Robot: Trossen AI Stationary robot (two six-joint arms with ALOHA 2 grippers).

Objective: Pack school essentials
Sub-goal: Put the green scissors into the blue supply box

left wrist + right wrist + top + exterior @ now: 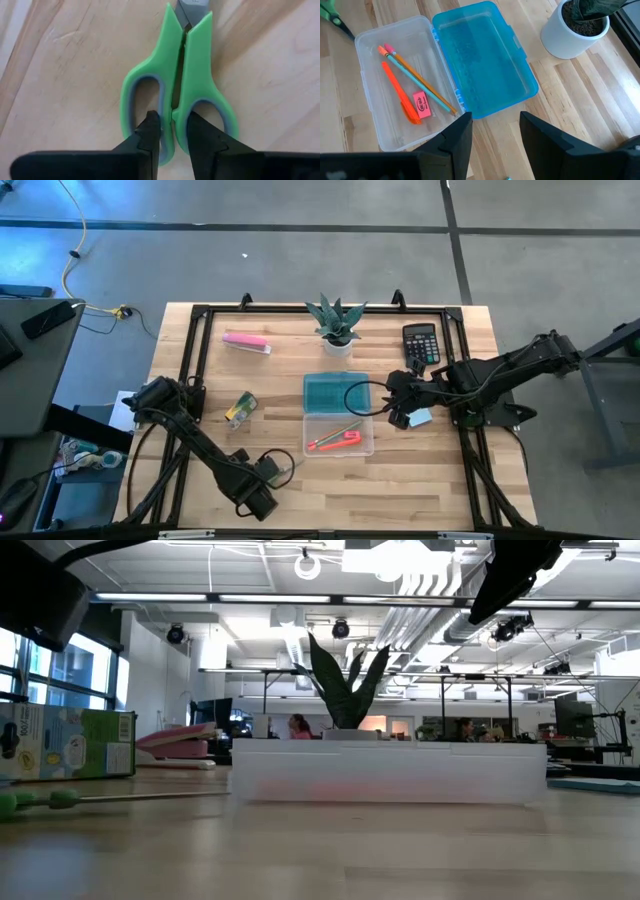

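Left tool point(172, 132): fingers narrowly parted, straddling the inner handle bars of the green-handled scissors point(175, 85) (lying flat on the wooden surface point(60, 75), near edge). Right tool point(495, 127): partly open, empty, beside the open case point(395, 107).

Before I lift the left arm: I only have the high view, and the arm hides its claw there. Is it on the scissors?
Observer: Yes. The left wrist view shows the left claw pinching the inner handle bars of the green-handled scissors, with one tip in each finger loop.
Operator: Are the scissors splayed open?
Observer: No, the two handles lie closed against each other.
Operator: Is the right claw carrying anything?
Observer: No. The right claw is open and empty, above the edge of the blue lid.
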